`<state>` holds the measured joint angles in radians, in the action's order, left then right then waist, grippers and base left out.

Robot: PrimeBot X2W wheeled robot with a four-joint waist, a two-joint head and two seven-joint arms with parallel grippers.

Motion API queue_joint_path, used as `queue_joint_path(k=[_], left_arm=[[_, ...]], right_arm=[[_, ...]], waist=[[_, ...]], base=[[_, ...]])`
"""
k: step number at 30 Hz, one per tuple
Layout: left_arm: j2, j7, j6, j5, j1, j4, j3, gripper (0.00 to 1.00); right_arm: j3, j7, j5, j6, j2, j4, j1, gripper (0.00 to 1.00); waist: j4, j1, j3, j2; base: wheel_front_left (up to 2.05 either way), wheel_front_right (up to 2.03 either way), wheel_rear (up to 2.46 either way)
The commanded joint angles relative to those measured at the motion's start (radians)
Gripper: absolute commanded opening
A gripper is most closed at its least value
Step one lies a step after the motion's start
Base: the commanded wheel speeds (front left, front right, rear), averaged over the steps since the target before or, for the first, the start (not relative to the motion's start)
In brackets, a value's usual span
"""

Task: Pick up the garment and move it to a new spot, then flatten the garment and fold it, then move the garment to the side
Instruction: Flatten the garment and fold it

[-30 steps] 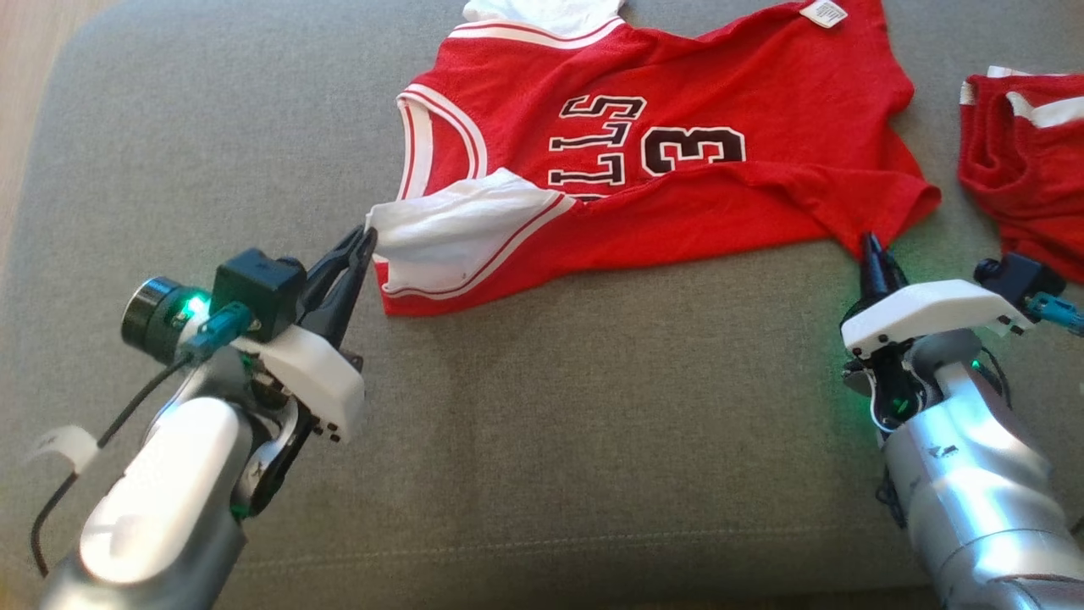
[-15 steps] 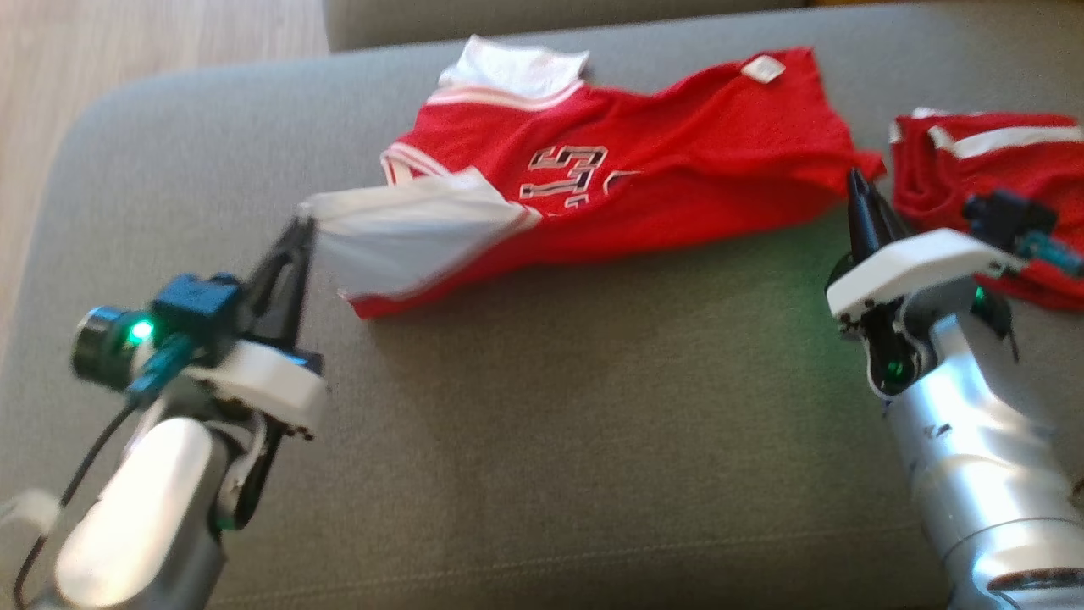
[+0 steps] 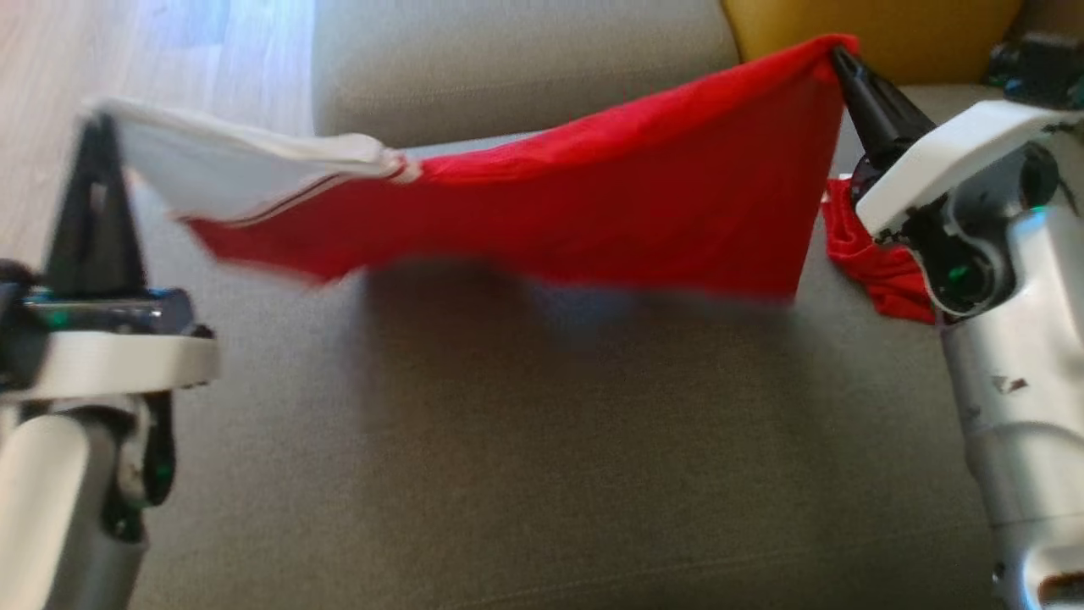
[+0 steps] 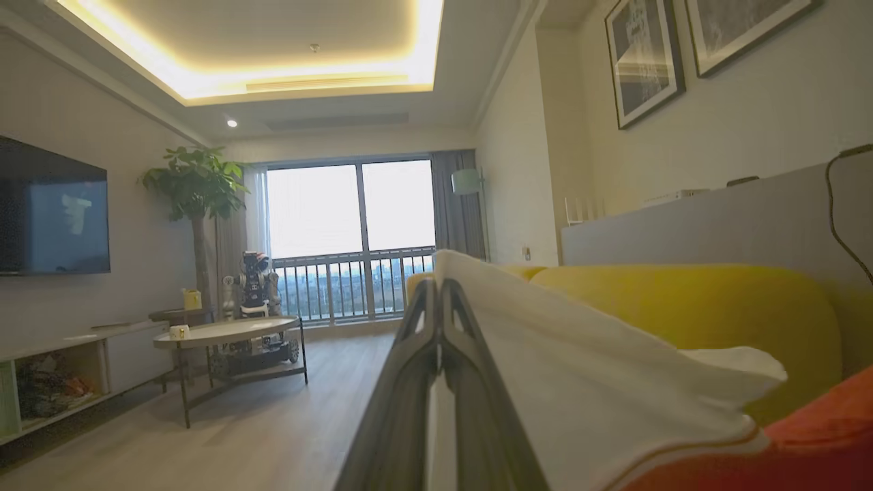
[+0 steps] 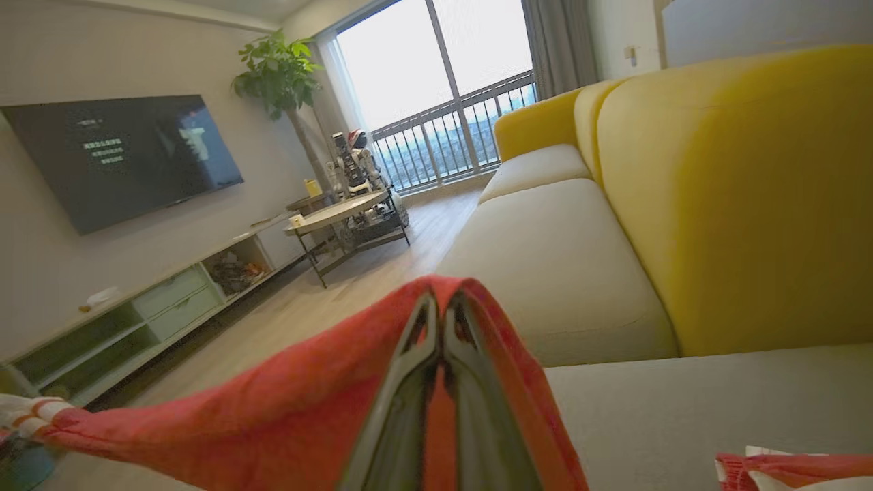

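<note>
The garment point(image 3: 644, 195) is a red jersey with a white sleeve, hanging stretched in the air above the grey sofa seat point(image 3: 525, 440). My left gripper point(image 3: 102, 127) is shut on its white sleeve end point(image 4: 580, 368) at the left. My right gripper point(image 3: 834, 52) is shut on the red corner point(image 5: 327, 402) at the upper right. The cloth sags between the two grips and casts a shadow on the seat below. In both wrist views the fabric drapes over the closed fingers.
A second red garment point(image 3: 876, 263) lies crumpled on the seat behind my right arm. Yellow back cushions point(image 5: 736, 191) line the sofa's far side. Wooden floor point(image 3: 152, 110) lies past the left edge, with a round coffee table point(image 4: 225, 334) and TV cabinet beyond.
The right gripper shut on the jersey's red corner. Both arms lifted, raising the jersey off the seat into a stretched hang. The head camera also tilted up.
</note>
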<state>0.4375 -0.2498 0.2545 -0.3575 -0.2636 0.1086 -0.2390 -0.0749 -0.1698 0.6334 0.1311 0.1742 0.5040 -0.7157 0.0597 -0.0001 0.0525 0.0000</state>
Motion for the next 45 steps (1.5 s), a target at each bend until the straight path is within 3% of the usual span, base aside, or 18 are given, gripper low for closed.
queue_joint_path(k=[1, 6, 16, 21, 27, 30, 33, 39, 42, 45], left_arm=[[0.043, -0.01, 0.009, 0.009, -0.027, 0.045, 0.063, 0.0], [0.038, -0.012, 0.036, 0.009, 0.015, 0.158, 0.136, 0.0], [0.061, 0.012, 0.073, 0.008, 0.016, 0.28, 0.205, 0.0], [0.094, 0.081, 0.041, 0.003, -0.079, 0.235, 0.176, 0.0], [0.129, 0.175, -0.064, -0.013, -0.428, 0.071, 0.106, 0.0], [0.113, 0.184, -0.124, 0.01, -0.697, -0.067, 0.05, 0.0], [0.07, 0.146, -0.164, 0.058, -0.962, -0.243, -0.004, 0.0], [-0.032, -0.003, -0.126, 0.145, -1.325, -0.511, -0.02, 0.0], [-0.059, -0.011, -0.1, 0.193, -1.411, -0.494, -0.004, 0.0], [-0.073, -0.011, -0.095, 0.226, -1.418, -0.441, 0.002, 0.0]], right_arm=[[-0.006, -0.024, 0.01, 0.0, 0.008, -0.055, -0.009, 0.0], [0.082, -0.198, 0.028, 0.0, 0.003, -0.239, 0.046, 0.0], [0.229, -0.469, 0.014, 0.0, -0.113, -0.582, 0.121, 0.0], [0.252, -0.541, 0.004, 0.0, -0.123, -0.581, 0.076, 0.0], [0.29, -0.571, -0.002, 0.0, -0.124, -0.398, -0.186, 0.0], [0.28, -0.513, -0.125, 0.0, -0.124, -0.306, -0.393, 0.0], [0.275, -0.364, -0.235, 0.0, -0.121, -0.181, -0.597, 0.0], [0.303, 0.021, -0.31, 0.0, -0.108, 0.087, -0.879, 0.0], [0.276, 0.172, -0.283, 0.0, -0.083, 0.169, -0.95, 0.0], [0.257, 0.252, -0.241, 0.0, -0.069, 0.208, -0.969, 0.0]], waist=[[0.007, 0.0001, 0.011, 0.0], [0.015, 0.0001, 0.032, 0.0], [0.027, 0.0001, 0.018, 0.0], [0.031, 0.0001, -0.047, 0.0], [0.01, 0.0001, -0.272, 0.0], [-0.009, 0.0001, -0.408, 0.0], [-0.027, 0.0001, -0.506, 0.0], [-0.051, 0.0001, -0.582, 0.0], [-0.059, 0.0001, -0.603, 0.0], [-0.063, 0.0001, -0.614, 0.0]], base=[[0.0, 0.0, 0.0], [0.0, 0.0, 0.0], [0.0, 0.0, 0.0], [0.0, 0.0, 0.0], [0.0, 0.0, 0.0], [0.0, 0.0, 0.0], [0.0, 0.0, 0.0], [0.0, 0.0, 0.0], [0.0, 0.0, 0.0], [0.0, 0.0, 0.0]])
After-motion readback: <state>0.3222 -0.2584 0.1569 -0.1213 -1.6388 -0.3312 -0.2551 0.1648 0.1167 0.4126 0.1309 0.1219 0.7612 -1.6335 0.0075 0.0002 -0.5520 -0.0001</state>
